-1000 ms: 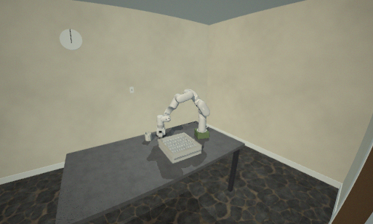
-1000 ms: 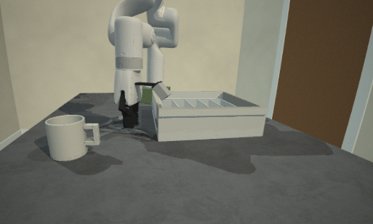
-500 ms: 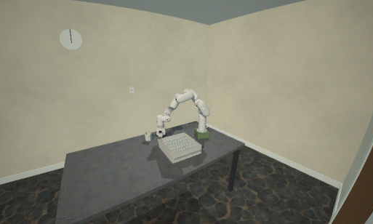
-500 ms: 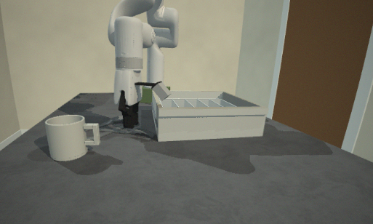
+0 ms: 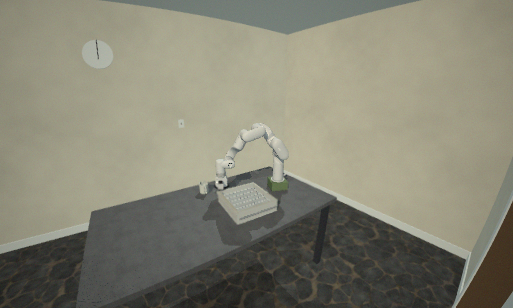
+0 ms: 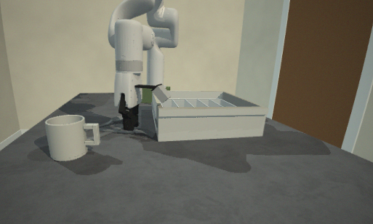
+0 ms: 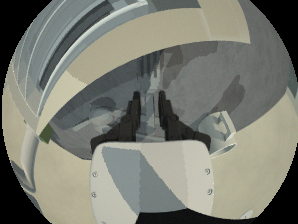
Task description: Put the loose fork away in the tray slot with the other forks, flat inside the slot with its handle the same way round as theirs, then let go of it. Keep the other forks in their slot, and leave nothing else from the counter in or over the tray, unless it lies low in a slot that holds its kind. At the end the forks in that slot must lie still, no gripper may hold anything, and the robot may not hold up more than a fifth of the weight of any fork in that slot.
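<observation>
The loose fork (image 7: 154, 75) lies flat on the dark counter, a thin pale shape just right of the tray, and it shows faintly in the exterior view (image 6: 115, 128). My gripper (image 6: 129, 125) points straight down with its black fingertips low at the counter over the fork. In the wrist view the fingers stand a narrow gap apart, and the fork shows in and beyond that gap. I see nothing clamped between them. The white cutlery tray (image 6: 206, 114) stands right beside the gripper and is split into long slots. I cannot make out the forks inside it.
A white mug (image 6: 69, 136) stands on the counter right of the gripper and also shows in the wrist view (image 7: 220, 125). The tray's near wall (image 6: 156, 116) rises close to the left of the fingers. The arm's green base (image 5: 277, 184) sits behind the tray (image 5: 247, 201).
</observation>
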Controlling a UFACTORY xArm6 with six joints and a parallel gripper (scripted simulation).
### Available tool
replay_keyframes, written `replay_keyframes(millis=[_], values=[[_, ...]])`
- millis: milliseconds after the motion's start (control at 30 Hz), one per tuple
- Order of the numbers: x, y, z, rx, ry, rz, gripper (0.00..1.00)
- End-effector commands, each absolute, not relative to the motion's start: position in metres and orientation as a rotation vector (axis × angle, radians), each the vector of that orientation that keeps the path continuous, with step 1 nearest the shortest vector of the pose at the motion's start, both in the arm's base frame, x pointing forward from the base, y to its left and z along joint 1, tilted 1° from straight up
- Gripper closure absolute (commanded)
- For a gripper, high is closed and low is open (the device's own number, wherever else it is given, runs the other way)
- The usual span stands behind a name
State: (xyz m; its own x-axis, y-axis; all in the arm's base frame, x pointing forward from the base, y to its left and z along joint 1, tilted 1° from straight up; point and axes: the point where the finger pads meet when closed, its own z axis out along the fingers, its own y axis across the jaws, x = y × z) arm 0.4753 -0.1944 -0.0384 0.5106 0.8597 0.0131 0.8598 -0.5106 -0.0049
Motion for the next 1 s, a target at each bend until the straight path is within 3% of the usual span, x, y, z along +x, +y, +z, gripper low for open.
replay_keyframes(millis=[0, 967], values=[[0.477, -0.195, -0.042, -2.724, -1.55, -0.018, 0.72], [0.477, -0.195, -0.057, -2.724, -1.55, -0.018, 0.72]])
